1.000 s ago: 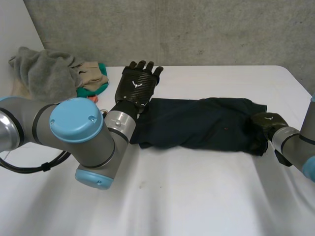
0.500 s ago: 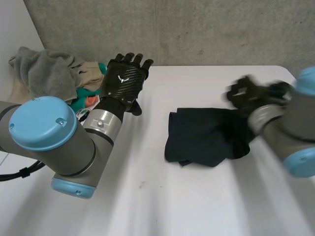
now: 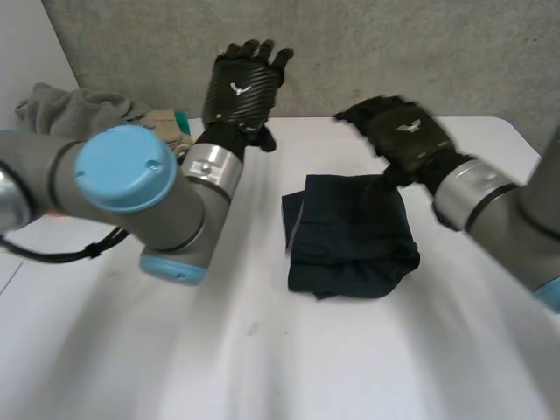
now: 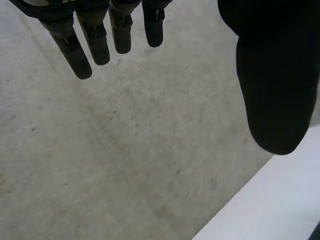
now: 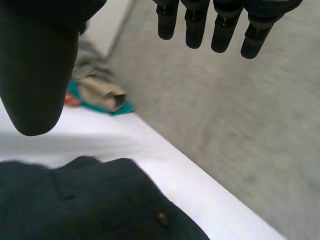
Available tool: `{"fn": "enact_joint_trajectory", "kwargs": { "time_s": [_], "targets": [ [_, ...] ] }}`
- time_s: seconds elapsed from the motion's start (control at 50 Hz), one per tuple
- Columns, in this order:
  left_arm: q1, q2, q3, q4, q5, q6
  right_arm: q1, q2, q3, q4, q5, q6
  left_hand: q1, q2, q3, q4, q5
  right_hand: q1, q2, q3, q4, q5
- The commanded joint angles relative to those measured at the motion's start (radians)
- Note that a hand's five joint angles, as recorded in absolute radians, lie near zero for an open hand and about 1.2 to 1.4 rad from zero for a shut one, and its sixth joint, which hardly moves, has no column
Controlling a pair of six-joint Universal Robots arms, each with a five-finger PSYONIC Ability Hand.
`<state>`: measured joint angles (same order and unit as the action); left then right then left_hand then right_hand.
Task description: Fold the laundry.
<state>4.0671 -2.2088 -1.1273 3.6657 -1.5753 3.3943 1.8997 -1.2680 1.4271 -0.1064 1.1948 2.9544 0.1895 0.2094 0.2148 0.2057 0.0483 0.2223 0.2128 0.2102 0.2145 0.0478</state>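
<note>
A dark navy garment (image 3: 350, 232) lies folded over on itself in the middle of the white table (image 3: 262, 350); in the right wrist view the garment (image 5: 95, 202) shows a small button (image 5: 161, 218). My right hand (image 3: 398, 131) hovers open above the garment's far edge, with straight fingers (image 5: 195, 25) and the thumb spread, holding nothing. My left hand (image 3: 241, 83) is raised open to the left of the garment, well apart from it. Its straight fingers (image 4: 100, 40) point at the concrete wall.
A heap of laundry (image 3: 87, 118) sits at the table's back left: grey cloth with beige and teal pieces (image 5: 97, 92) beside it. The table's far edge (image 4: 280, 200) meets the concrete wall. My left arm's elbow (image 3: 131, 188) hangs over the left side of the table.
My right hand swept the garment's right end leftward over the rest, halving it, then let go and rose. My left hand rose higher toward the wall.
</note>
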Motion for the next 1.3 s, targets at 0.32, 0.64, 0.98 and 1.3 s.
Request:
{"fn": "enact_joint_trajectory", "kwargs": {
  "time_s": [0.32, 0.64, 0.98, 1.3],
  "targets": [
    [-0.103, -0.494, 0.618, -0.547, 0.086, -0.079, -0.103, 0.432, -0.396, 0.387, 0.101, 0.049, 0.033, 0.013, 0.008, 0.017, 0.0, -0.048, -0.038, -0.036, -0.04, -0.048],
    [-0.108, -0.479, 0.636, -0.877, -0.037, 0.029, -0.1, 0.513, -0.461, 0.456, 0.137, -0.169, 0.033, 0.013, 0.008, 0.017, 0.0, -0.048, -0.038, -0.036, -0.04, -0.048],
    [-0.085, -0.017, 0.325, -0.699, 0.024, -0.038, -0.113, 0.102, 0.022, 0.099, 0.333, -0.109, -0.015, -0.035, -0.04, -0.031, -0.048, -0.048, -0.038, -0.036, -0.04, -0.048],
    [0.087, 0.325, -0.153, -0.671, 0.739, -0.187, -0.097, 0.177, 0.202, -0.012, 0.131, 0.27, 0.006, -0.014, -0.019, -0.01, -0.027, -0.048, -0.038, -0.036, -0.04, -0.048]
  ]
}}
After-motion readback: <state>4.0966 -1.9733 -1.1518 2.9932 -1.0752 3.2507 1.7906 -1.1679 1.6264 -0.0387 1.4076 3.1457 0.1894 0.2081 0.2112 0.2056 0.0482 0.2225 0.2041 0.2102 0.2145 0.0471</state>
